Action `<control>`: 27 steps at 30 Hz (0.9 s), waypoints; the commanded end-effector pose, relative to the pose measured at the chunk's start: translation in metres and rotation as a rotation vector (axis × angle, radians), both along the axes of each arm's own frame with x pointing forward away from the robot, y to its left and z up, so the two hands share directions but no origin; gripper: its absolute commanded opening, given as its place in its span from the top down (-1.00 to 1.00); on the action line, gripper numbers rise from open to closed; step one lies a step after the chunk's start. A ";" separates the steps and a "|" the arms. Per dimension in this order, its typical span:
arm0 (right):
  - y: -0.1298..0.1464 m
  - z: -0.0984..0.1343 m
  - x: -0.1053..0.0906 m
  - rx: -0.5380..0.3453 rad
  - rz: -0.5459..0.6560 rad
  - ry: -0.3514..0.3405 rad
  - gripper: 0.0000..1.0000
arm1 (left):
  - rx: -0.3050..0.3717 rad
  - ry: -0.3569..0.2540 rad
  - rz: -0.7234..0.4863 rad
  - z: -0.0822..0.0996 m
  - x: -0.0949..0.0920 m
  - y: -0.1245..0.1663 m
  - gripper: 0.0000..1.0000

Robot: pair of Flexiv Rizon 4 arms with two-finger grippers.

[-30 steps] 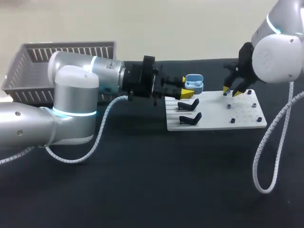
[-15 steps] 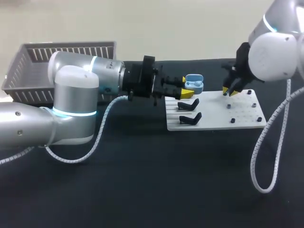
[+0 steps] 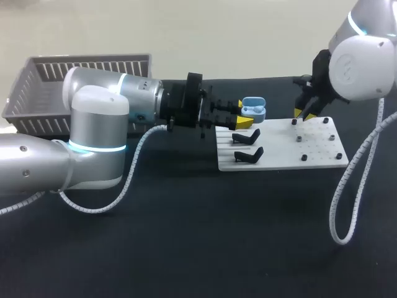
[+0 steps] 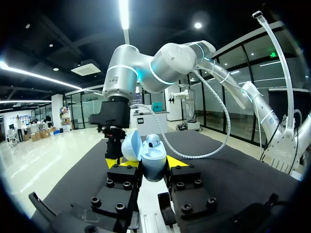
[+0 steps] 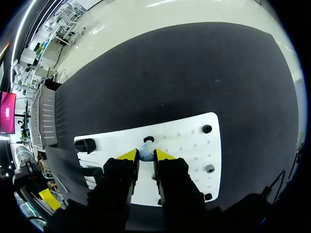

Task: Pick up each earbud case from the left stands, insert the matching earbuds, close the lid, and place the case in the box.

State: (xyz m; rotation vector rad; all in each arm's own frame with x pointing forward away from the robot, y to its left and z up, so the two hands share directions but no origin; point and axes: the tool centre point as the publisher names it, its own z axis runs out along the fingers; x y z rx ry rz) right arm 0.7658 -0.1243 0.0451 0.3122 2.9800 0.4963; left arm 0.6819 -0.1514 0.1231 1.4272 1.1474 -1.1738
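1. You are looking down on a black table (image 3: 186, 248), with the grey slatted box (image 3: 62, 81) sitting at its far left.
2. A white board (image 3: 316, 152) is lying right of the middle, two black stands (image 3: 246, 136) sitting on its left end.
3. Your left gripper (image 3: 243, 113) is lying level near the board's far left corner, its jaws pinching the blue earbud case (image 4: 153, 162) from both sides, lid standing open.
4. Your right gripper (image 5: 146, 155) is hanging over the board's far edge, jaws nearly together, pinching a small pale-blue earbud (image 5: 145, 156).
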 end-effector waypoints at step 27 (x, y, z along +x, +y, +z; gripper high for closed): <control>0.053 0.156 -0.144 -0.131 0.205 -0.207 1.00 | -0.002 -0.003 0.004 -0.001 -0.001 0.000 1.00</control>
